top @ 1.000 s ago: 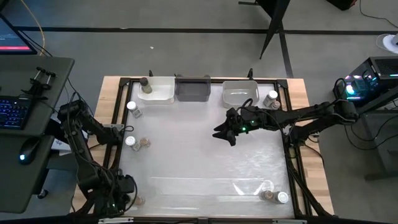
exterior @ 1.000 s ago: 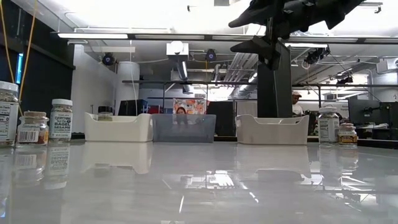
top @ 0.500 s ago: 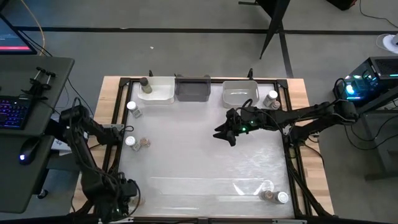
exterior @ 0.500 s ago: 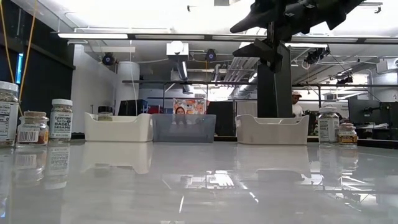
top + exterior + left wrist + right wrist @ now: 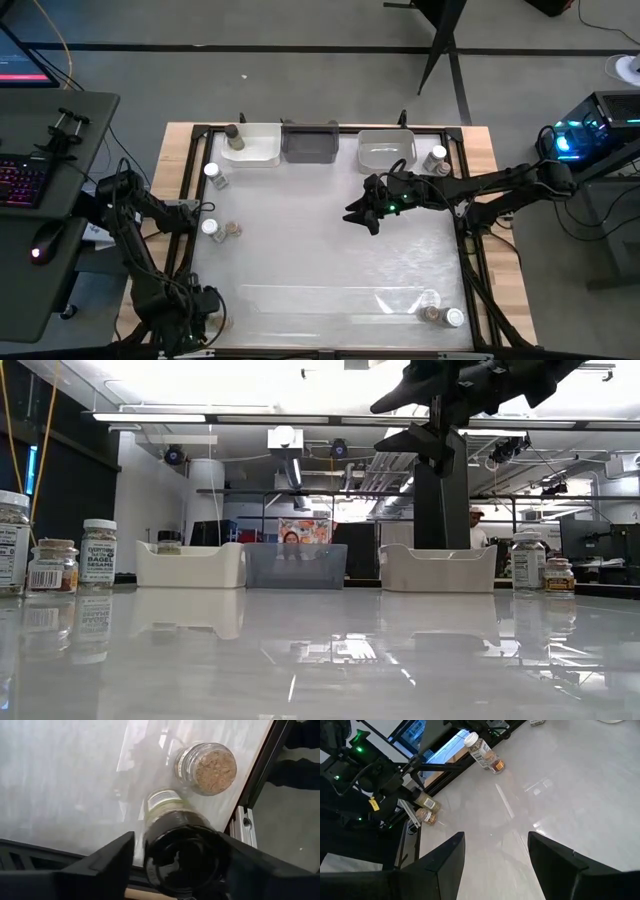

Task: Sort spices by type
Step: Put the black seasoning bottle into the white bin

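**Left claw closing in on a black-capped jar**

At the table's near left corner, the left claw (image 5: pixel 175 865) hangs straddling a dark-capped jar (image 5: pixel 182 852). Its fingers stand on either side of the cap, but I cannot tell whether they already pinch it. Just beyond the claw's tips stands a cork-capped jar (image 5: pixel 206 767), close beside the dark one. Farther along the left edge stand a white-capped jar (image 5: pixel 212 172) and another pair (image 5: pixel 218 229); one jar (image 5: pixel 232 133) sits at the white bin (image 5: pixel 262 150).

Risks, as I judge them: the neighbouring cork jar could be knocked as the claw moves, and a pinch on the smooth cap could slip, dropping the jar near the table's edge rail.

The right claw (image 5: pixel 362 213) waits open and empty, above mid-table, the clear bin (image 5: pixel 385 150) beyond it. More jars stand right of it (image 5: pixel 436 158) and near the front corner (image 5: pixel 442 315).
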You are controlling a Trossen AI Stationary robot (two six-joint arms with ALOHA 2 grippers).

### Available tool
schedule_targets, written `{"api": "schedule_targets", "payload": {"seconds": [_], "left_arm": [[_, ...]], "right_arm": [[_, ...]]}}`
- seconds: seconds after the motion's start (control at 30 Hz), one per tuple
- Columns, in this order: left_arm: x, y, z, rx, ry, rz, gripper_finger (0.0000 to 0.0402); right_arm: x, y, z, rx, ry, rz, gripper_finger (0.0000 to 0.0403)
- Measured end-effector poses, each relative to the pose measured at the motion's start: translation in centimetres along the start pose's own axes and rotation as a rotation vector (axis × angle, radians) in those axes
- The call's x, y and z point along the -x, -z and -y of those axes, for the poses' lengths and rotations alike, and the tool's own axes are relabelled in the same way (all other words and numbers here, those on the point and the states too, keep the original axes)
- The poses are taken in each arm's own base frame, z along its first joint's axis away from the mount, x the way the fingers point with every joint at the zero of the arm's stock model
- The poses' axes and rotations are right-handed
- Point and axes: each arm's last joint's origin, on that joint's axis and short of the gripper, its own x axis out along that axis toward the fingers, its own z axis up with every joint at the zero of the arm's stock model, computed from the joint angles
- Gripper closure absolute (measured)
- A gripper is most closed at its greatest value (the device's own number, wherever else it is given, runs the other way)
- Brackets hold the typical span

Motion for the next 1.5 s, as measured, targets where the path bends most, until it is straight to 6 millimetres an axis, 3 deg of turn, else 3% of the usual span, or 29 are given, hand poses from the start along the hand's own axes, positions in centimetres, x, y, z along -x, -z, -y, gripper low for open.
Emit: {"api": "schedule_targets", "payload": {"seconds": [0.17, 0.23, 0.33, 0.53, 0.63, 0.73, 0.97, 1.1, 1.33, 1.5], "left_arm": [[0.7, -0.2, -0.4, 0.028, 0.015, -0.009, 0.0234], [2.3, -0.8, -0.8, 0.056, 0.039, 0.027, 0.0235], [6.5, -2.2, -2.2, 0.105, 0.084, 0.150, 0.0235], [16.1, -5.9, -9.0, 0.311, 0.005, 0.547, 0.0235], [19.1, -8.2, -12.7, 0.400, -0.110, 0.664, 0.0235], [20.6, -10.8, -16.3, 0.450, -0.212, 0.698, 0.0235], [20.1, -16.4, -26.4, 0.536, -0.468, 0.437, 0.0235], [19.1, -19.7, -32.7, 0.552, -0.482, 0.374, 0.0235], [14.1, -23.7, -42.4, 0.578, -0.453, 0.214, 0.0235], [11.1, -24.5, -46.0, 0.630, -0.369, 0.146, 0.0219]], "right_arm": [[0.0, 0.0, 0.0, 0.005, -0.003, 0.001, 0.0192], [0.0, -0.1, -0.2, 0.007, -0.030, 0.002, 0.0192], [0.2, -0.4, -0.5, 0.009, -0.087, 0.012, 0.0192], [1.0, -0.9, -1.2, 0.023, -0.155, 0.023, 0.0192], [1.3, -1.0, -1.3, 0.028, -0.168, 0.028, 0.0192], [1.3, -1.0, -1.3, 0.029, -0.170, 0.025, 0.0192], [1.3, -1.1, -1.2, 0.031, -0.120, 0.069, 0.0192], [1.3, -1.3, -0.9, -0.043, -0.041, 0.131, 0.0192], [1.4, -1.7, -0.4, -0.192, 0.069, 0.241, 0.0192], [1.4, -1.8, -0.3, -0.243, 0.104, 0.282, 0.0192]]}}
